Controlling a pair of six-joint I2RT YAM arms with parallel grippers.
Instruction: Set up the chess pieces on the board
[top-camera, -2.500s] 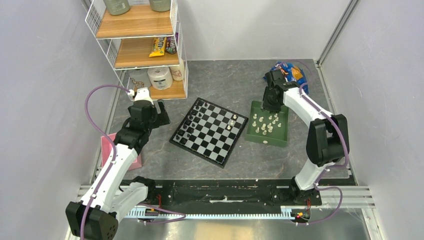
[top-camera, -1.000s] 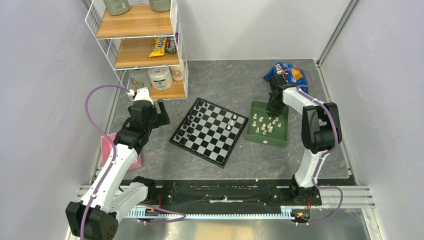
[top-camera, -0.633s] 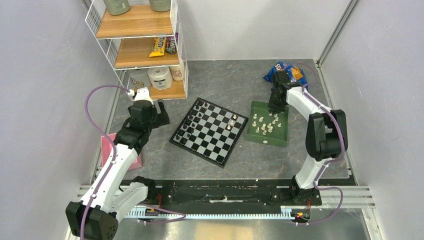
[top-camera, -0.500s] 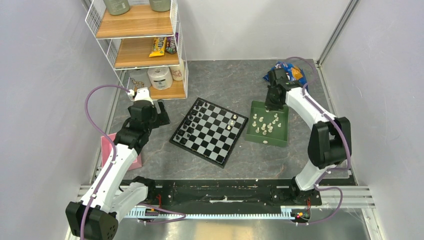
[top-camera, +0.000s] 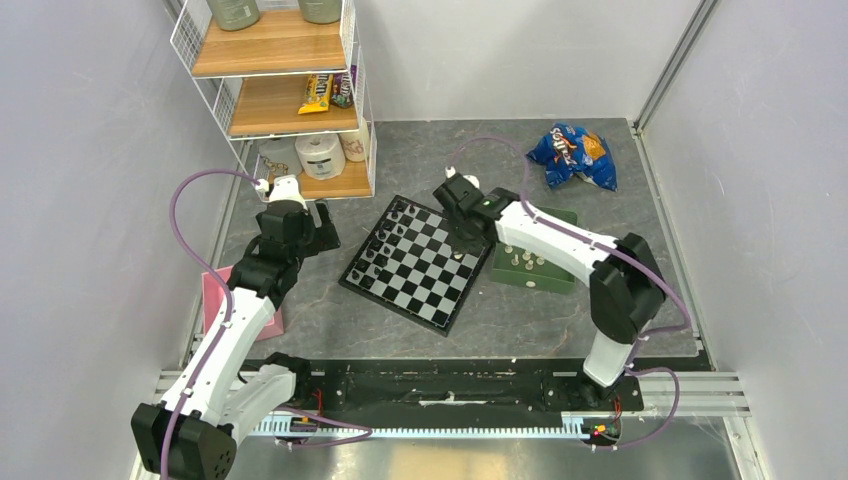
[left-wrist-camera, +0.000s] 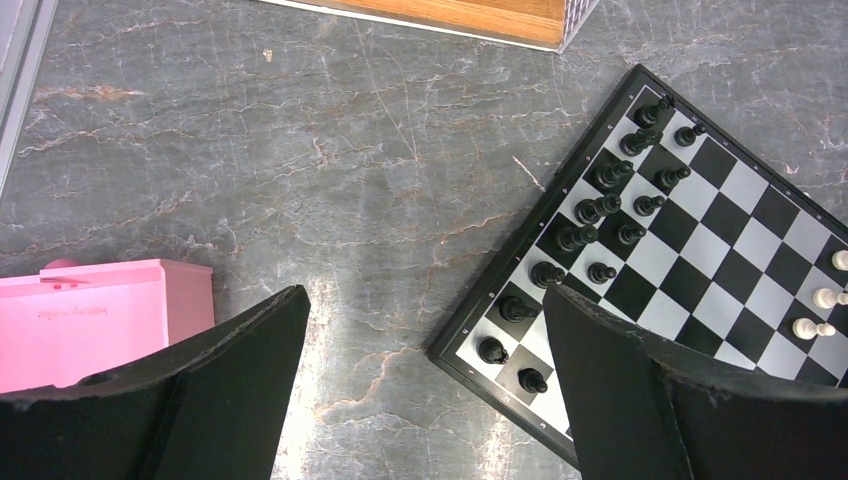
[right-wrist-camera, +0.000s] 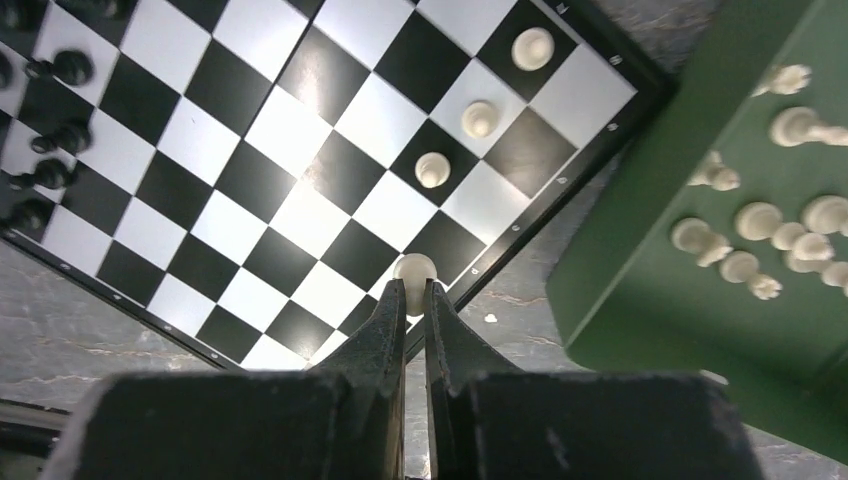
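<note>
Grey marbled tabletop (top-camera: 440, 160); right claw (right-wrist-camera: 411, 298) pinches white piece (right-wrist-camera: 414, 268), left claw (left-wrist-camera: 425, 390) spread.

Grey marbled tabletop (top-camera: 440, 160), plain white walls (top-camera: 500, 55), wire-framed wooden shelf (top-camera: 275, 60)

1. The board (top-camera: 418, 262) lies mid-table, turned cornerwise.
2. The tray (top-camera: 556, 275) sits just beside its right edge, holding loose chess pieces (right-wrist-camera: 760, 230).
3. Three more pieces (right-wrist-camera: 480, 118) stand along the board's right side.
4. A shelf rack (top-camera: 280, 90) occupies the table's far-left corner.
5. A snack bag (top-camera: 572, 155) lies behind the tray.
</note>
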